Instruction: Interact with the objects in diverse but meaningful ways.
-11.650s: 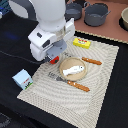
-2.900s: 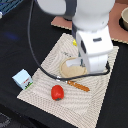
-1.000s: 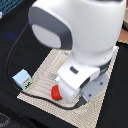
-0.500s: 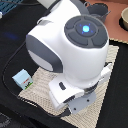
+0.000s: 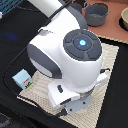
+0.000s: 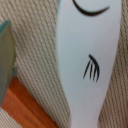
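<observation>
A smooth white elongated piece (image 6: 90,60) with black curved marks is lying on woven beige matting (image 6: 35,45) right under the camera; the gripper is partly open.

White elongated piece (image 6: 90,65) — black markings — on woven mat (image 6: 35,45)
</observation>
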